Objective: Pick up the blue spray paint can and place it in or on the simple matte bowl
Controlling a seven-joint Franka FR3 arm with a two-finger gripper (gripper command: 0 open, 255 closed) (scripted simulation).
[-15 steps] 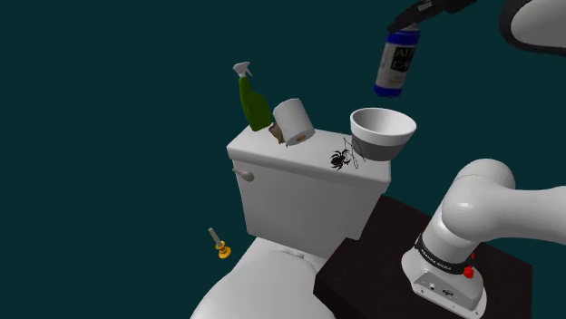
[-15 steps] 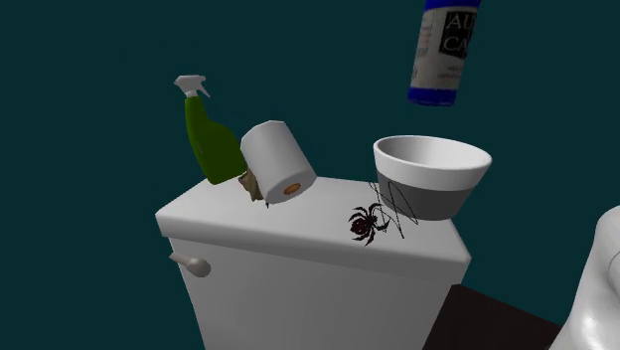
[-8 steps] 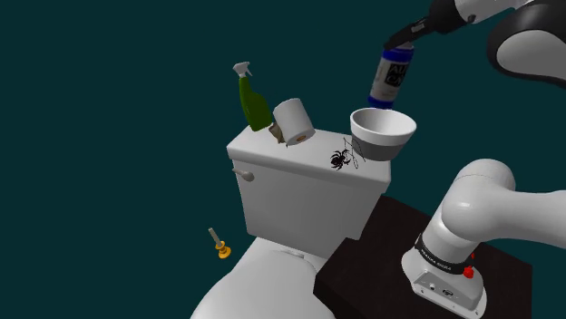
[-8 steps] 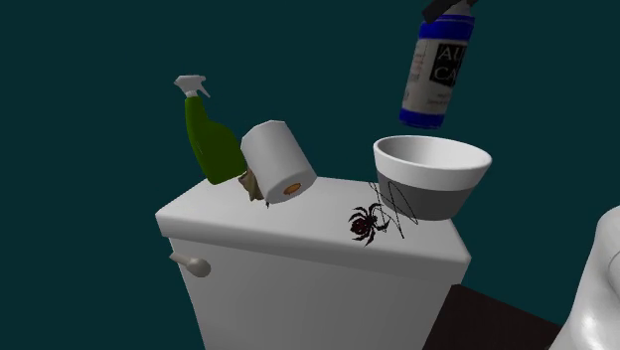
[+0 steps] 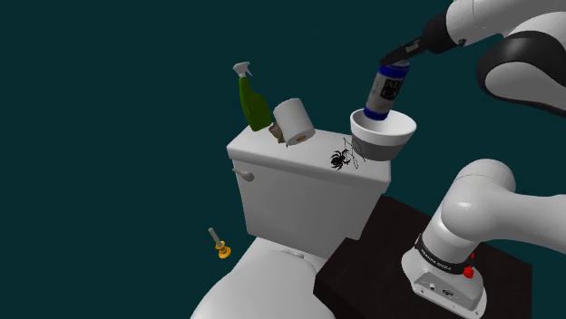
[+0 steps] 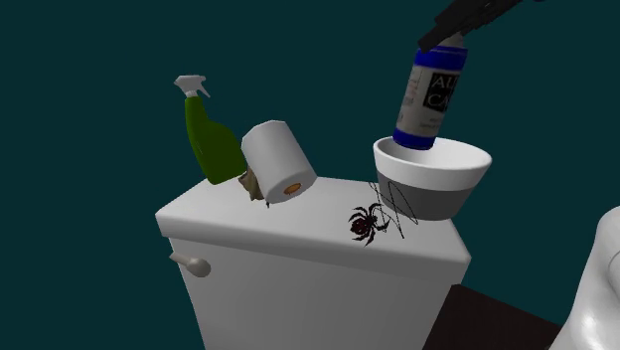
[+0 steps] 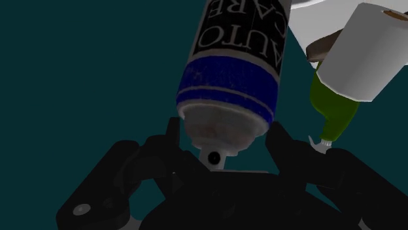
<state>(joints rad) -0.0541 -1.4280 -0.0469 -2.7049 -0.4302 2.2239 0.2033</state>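
A white toilet tank lid (image 6: 288, 227) carries several things. At the second exterior view's left end stands a green spray bottle (image 6: 211, 139), with a tilted paper roll (image 6: 278, 161) touching it. A dark spider (image 6: 362, 222) lies mid-lid, just beside a grey-and-white bowl (image 6: 432, 181) at the right end.

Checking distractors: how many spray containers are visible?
2: the blue spray can, in the gripper at the bowl; the green spray bottle on the tank lid. None seems hidden.
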